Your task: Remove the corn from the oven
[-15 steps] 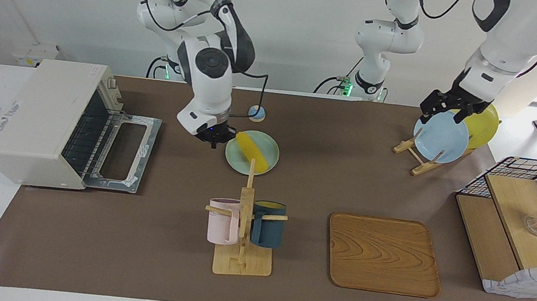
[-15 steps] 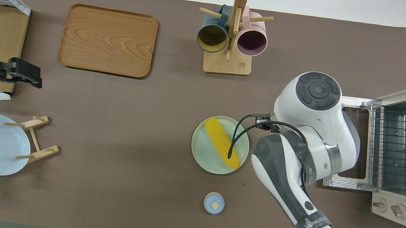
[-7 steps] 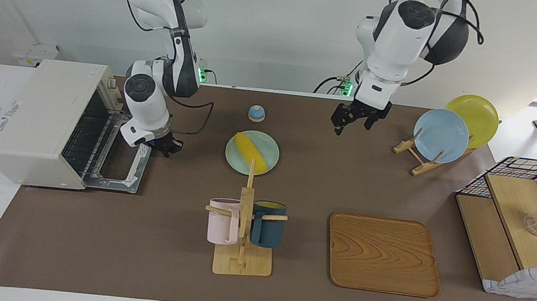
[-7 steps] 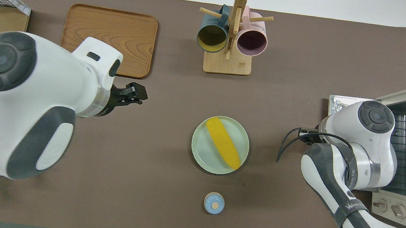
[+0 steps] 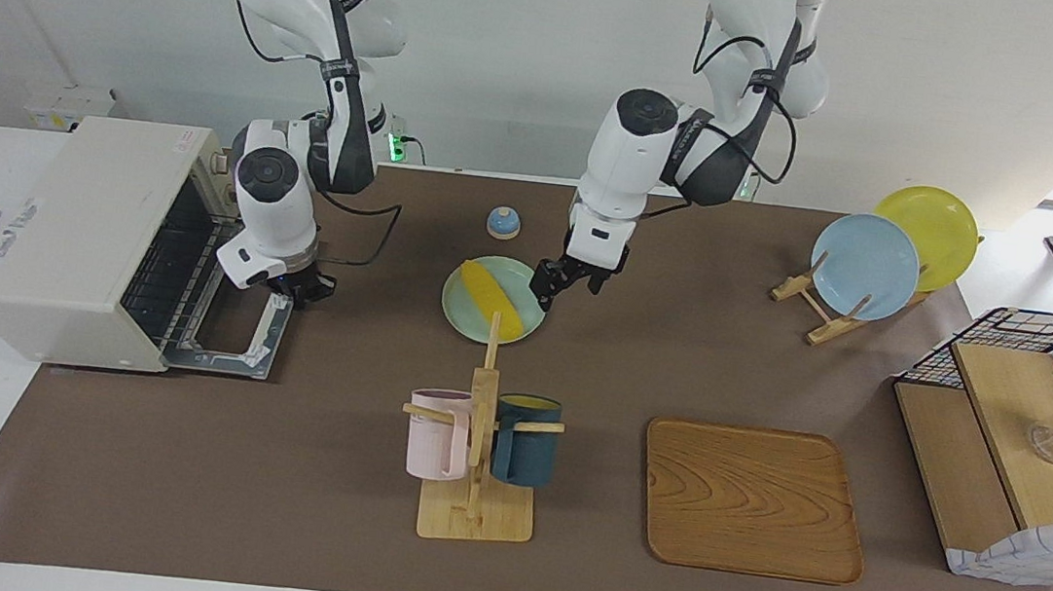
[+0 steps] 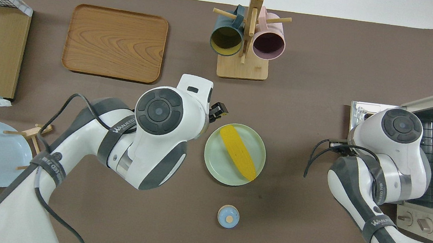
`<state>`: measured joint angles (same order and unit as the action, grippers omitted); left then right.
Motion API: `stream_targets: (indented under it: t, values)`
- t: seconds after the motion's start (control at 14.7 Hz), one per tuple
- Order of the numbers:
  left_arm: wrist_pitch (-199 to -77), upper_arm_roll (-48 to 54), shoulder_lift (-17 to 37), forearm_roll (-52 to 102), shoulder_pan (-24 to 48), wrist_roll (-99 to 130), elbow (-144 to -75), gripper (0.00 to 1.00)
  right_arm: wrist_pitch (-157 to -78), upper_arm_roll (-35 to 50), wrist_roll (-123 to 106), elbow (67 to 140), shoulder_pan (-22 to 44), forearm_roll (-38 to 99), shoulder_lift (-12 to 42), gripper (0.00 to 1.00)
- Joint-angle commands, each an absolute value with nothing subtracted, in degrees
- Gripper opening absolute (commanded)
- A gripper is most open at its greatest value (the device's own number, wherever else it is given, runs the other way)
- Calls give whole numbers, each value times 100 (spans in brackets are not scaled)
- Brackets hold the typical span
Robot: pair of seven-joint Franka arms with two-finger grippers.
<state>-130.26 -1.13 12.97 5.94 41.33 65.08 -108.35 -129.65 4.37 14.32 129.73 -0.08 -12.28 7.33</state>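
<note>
Now the corn [image 5: 492,300] lies slantwise on the pale green plate [image 5: 458,316] at mid-bench, fully clear of the oven [image 5: 75,219]. In the overhead view the oven stands at 3 o'clock from the plate, with its door [image 5: 238,343] dropped flat and the wire rack bare.

Change noted: a second ago the right end effector [image 5: 307,287] was at the cob's end on the plate. It has since pulled away and now sits low, just beside the outer edge of the open door. The left end effector [image 5: 555,284] has swung in from the plate rack [image 5: 814,306] and hovers by the plate's rim, at about 10 o'clock from the plate overhead. The left end effector is spread; whether the right is spread or pressed together cannot be told; neither visibly carries anything.

Judgement: the removal itself looks complete, cob released and resting. Remaining motion probably concerns the door or the plate, not the corn.

Blue bell [image 5: 503,223] sits at 6 o'clock from the plate overhead, mug stand [image 5: 479,447] at 12 o'clock.
</note>
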Motion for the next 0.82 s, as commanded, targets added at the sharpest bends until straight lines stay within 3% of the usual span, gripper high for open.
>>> stream_targets:
  t: [0.0, 0.2, 0.54, 0.61, 0.75]
  values:
    - [-13393, -229, 1738, 712, 4420, 6688, -10627, 100, -12283, 457, 1451, 12378, -272, -1818, 852, 0]
    - [-13465, -229, 2337, 790, 4614, 7057, -10047, 100, -11340, 466, 855, 11840, -281, -1934, 669, 0]
    - [-13448, -229, 2575, 879, 4790, 7093, -10195, 100, -10890, 448, -262, 11742, -693, -1899, 159, 0]
    - [-13465, -220, 2566, 888, 4790, 7110, -10213, 98, -10829, 457, -420, 11742, -764, -1881, 89, 0]
    - [-13579, -229, 2575, 888, 4877, 7451, -10239, 82, -10793, 457, -719, 11742, -913, -1863, 0, 0]
